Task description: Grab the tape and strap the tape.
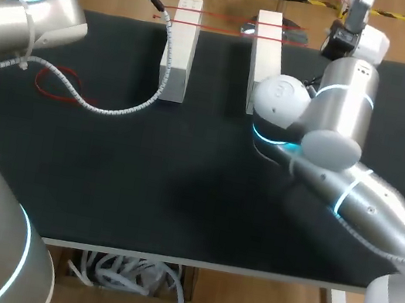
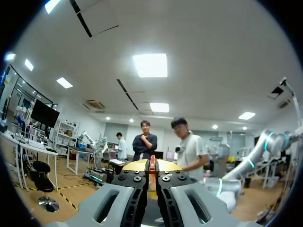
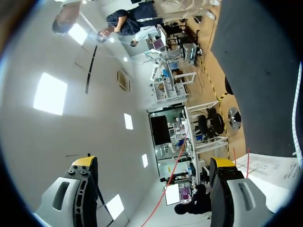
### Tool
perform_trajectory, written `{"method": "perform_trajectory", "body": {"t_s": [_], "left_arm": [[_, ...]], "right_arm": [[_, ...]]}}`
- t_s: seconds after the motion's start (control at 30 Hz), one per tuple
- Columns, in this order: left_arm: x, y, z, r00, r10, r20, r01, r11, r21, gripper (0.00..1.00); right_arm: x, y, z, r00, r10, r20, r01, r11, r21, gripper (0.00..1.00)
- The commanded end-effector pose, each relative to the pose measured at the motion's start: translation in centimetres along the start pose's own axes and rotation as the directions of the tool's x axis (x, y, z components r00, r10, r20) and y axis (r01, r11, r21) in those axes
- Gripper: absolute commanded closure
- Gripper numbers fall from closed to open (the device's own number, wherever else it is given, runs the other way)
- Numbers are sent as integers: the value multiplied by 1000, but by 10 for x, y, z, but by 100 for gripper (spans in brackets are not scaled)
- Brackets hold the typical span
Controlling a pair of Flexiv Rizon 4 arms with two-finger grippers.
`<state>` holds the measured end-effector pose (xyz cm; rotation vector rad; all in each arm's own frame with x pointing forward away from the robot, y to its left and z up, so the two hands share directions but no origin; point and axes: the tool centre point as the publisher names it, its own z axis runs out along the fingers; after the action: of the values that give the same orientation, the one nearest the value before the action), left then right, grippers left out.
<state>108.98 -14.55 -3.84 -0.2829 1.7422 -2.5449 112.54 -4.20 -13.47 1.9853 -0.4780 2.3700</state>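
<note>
Now tape pinched in L claw.

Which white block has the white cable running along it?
The left block: the cable runs up along its outer side. The right block has no cable beside it.

Right white block, near end hidden behind right arm

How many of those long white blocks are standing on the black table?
2. The left white block sits left of centre; the right white block lies parallel beside it, its near end hidden by the right arm.
</note>
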Motion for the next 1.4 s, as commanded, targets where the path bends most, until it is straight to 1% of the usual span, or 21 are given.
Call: {"method": "perform_trajectory", "body": {"t_s": [0.03, 0.13, 0.2, 0.23, 0.3, 0.47, 0.67, 0.7, 0.73, 0.77, 0.87, 0.97, 1.0, 1.03, 1.07, 1.1, 1.13, 1.17, 1.27, 1.3, 1.4], "left_arm": [[0, 0, 0, 1000, 0, 2, 0, 1000, 1, 100], [0, 0, 0, 1000, 0, 2, 0, 1000, 1, 100], [0, 0, 0, 1000, 0, 2, 0, 1000, 1, 100], [0, 0, 0, 1000, 0, 2, 0, 1000, 1, 100], [0, 0, 0, 1000, 0, 2, 0, 1000, 1, 100], [0, 0, 0, 1000, 0, 2, 0, 1000, 1, 100], [0, 0, 0, 1000, 0, 2, 0, 1000, 1, 100], [0, 0, 0, 1000, 0, 2, 0, 1000, 1, 100], [0, 0, 0, 1000, 0, 2, 0, 1000, 1, 100], [0, 0, 0, 1000, 0, 2, 0, 1000, 1, 100], [0, 0, 0, 1000, 0, 2, 0, 1000, 1, 100], [0, 0, 0, 1000, 0, 2, 0, 1000, 1, 100], [0, 0, 0, 1000, 0, 2, 0, 1000, 1, 100], [0, 0, 0, 1000, 0, 2, 0, 1000, 1, 100], [0, 0, 0, 1000, 0, 2, 0, 1000, 1, 100], [0, 0, 0, 1000, 0, 2, 0, 1000, 1, 100], [0, 0, 0, 1000, 0, 2, 0, 1000, 1, 100], [0, 0, 0, 1000, 0, 2, 0, 1000, 1, 100], [0, 0, 0, 1000, 0, 2, 0, 1000, 1, 100], [0, 0, 0, 1000, 0, 2, 0, 1000, 1, 100], [0, 0, 0, 1000, 0, 2, 0, 1000, 1, 100]], "right_arm": [[-1, -4, 10, 1000, -3, -2, 3, 999, -42, 0], [-1, -6, 12, 1000, 17, -6, -17, 1000, -22, 0], [0, -8, 12, 1000, 24, -8, -24, 999, 25, 0], [0, -9, 12, 1000, 27, -8, -27, 999, 21, 0], [-1, -10, 11, 1000, 30, -5, -30, 998, 51, 0], [1, -10, 6, 999, 36, -8, -35, 996, 85, 0], [1, -2, 1, 1000, 5, 1, -5, 996, 87, 0], [1, -2, 2, 1000, -2, 0, 2, 996, 86, 52], [1, -2, 2, 1000, -4, -2, 4, 996, 85, 66], [2, -1, 2, 1000, -8, -4, 9, 996, 85, 71], [2, -1, 3, 1000, -21, -7, 21, 996, 90, 60], [2, -1, 2, 1000, -25, -7, 25, 995, 96, 55], [2, -1, 2, 1000, -26, -7, 26, 995, 99, 51], [1, -1, 2, 1000, -27, -9, 28, 995, 100, 40], [1, -1, 2, 999, -31, -11, 32, 994, 101, 65], [1, -1, 2, 999, -33, -12, 34, 994, 101, 78], [1, -1, 2, 999, -36, -13, 37, 994, 102, 80], [1, -1, 2, 999, -38, -13, 39, 994, 101, 75], [1, -1, 1, 999, -44, -15, 46, 993, 105, 86], [1, 0, 1, 999, -46, -15, 47, 993, 106, 82], [0, 0, 1, 999, -52, -15, 53, 993, 108, 82]]}}
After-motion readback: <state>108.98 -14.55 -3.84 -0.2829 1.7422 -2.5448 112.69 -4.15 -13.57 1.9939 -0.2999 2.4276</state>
